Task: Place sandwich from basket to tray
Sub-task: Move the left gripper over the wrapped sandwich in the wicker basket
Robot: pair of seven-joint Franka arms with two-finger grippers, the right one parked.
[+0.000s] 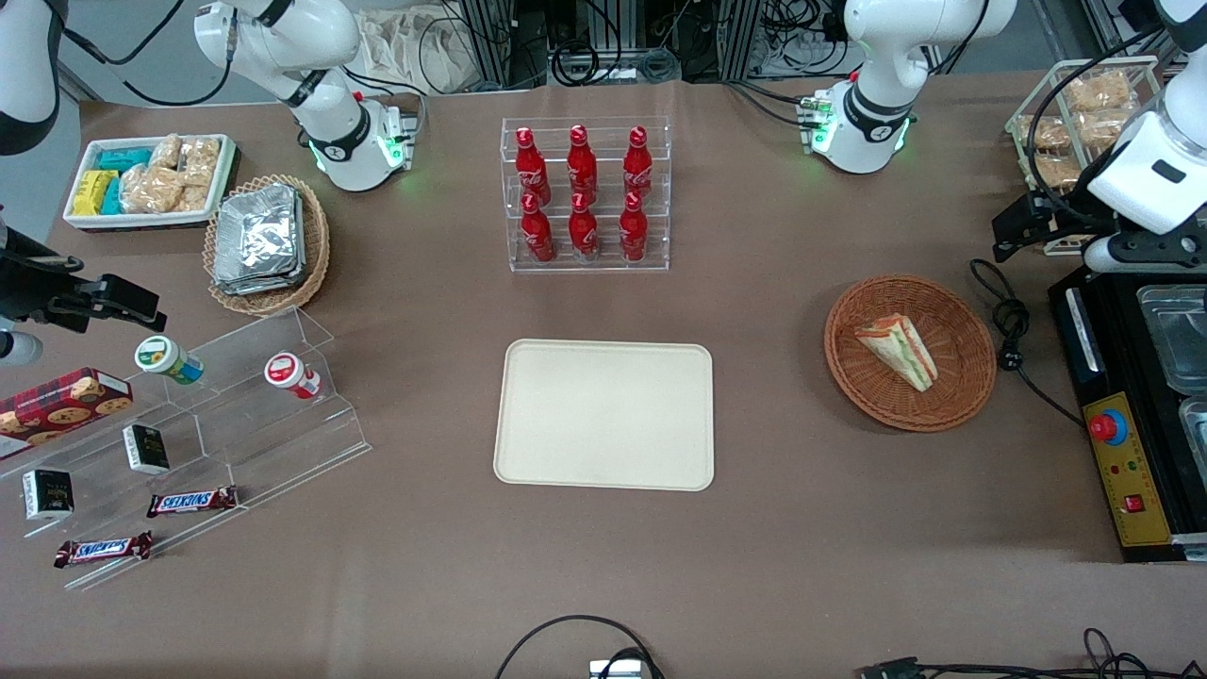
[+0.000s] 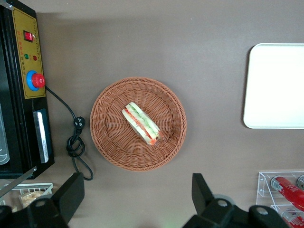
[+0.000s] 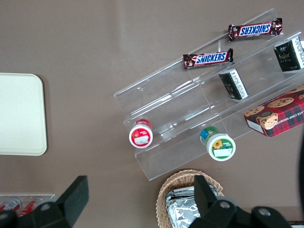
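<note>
Tray: the cream tray [image 1: 603,415] lies nearest the front camera of the task's things, at the table's middle, with nothing on it. In my wrist view only one rounded end of it shows [image 2: 275,85].

Basket: the reddish woven basket [image 1: 971,325] sits toward my working arm's end of the table, well apart from the tray, with bare brown table between them. My wrist camera looks straight down on its rim [image 2: 102,118].

Sandwich: the sandwich [image 1: 899,350] lies in the basket, close to its middle, not yet moved. It rests on its side with the striped filling edge showing [image 2: 141,123].

Long axis: in the wrist view the wedge runs on a diagonal, not square to the line between my two fingers, so I judge I must turn the wrist before closing.

My gripper: my gripper [image 2: 137,202] hangs high over the table just beside the basket, farther from the front camera than the sandwich. Its fingers [image 2: 71,192] are spread wide and hold nothing.

Direction of the move: the sandwich lies below me and toward the front camera; I would shift that way, then descend.

Risk: I judge soft bread will squash under a hard pinch.
</note>
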